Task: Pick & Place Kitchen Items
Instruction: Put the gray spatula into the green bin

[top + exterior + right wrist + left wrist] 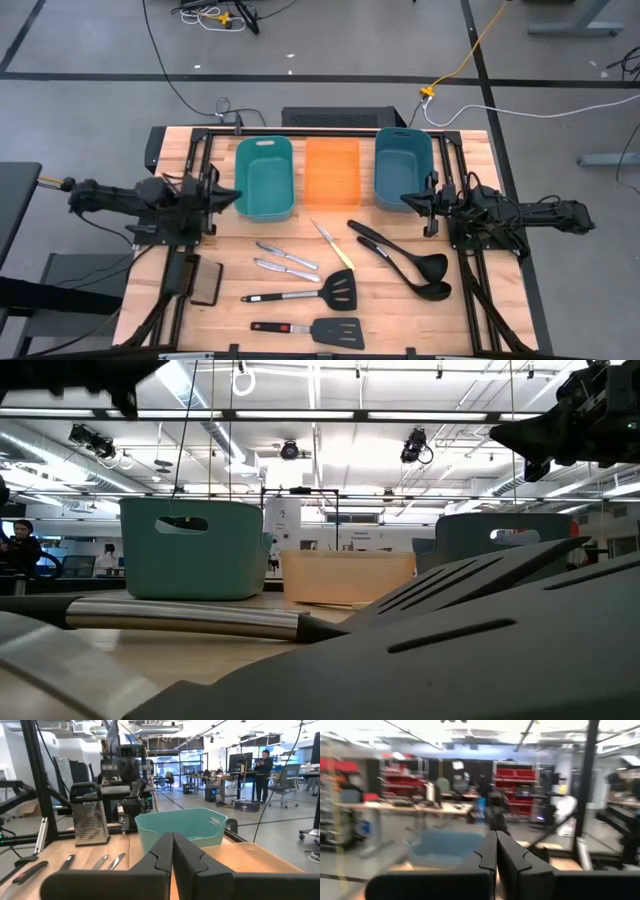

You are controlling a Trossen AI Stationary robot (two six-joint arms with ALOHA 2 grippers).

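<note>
Pale butcher-block wooden table [180,330], smooth; matt teal plastic bin [264,177]; translucent orange plastic bin [332,171]; black slotted spatula [300,294] with brushed-metal handle; two silver metal knives [285,261].

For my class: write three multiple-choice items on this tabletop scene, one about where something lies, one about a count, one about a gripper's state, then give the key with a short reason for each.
1. Where does the orange plastic bin stand?
A. Between the two teal plastic bins
B. At the table's front edge
C. On the flat black pad

2. How many black slotted spatulas lie on the wooden table?
A. One
B. Two
C. Four

3. How are the left gripper fingers?
A. Wide open
B. Shut on a knife
C. Shut, empty

Key: 1 A, a teal bin flanks it on the left and another teal bin on the right. 2 B, one spatula and another spatula show. 3 C, the fingers meet with nothing between.
</note>
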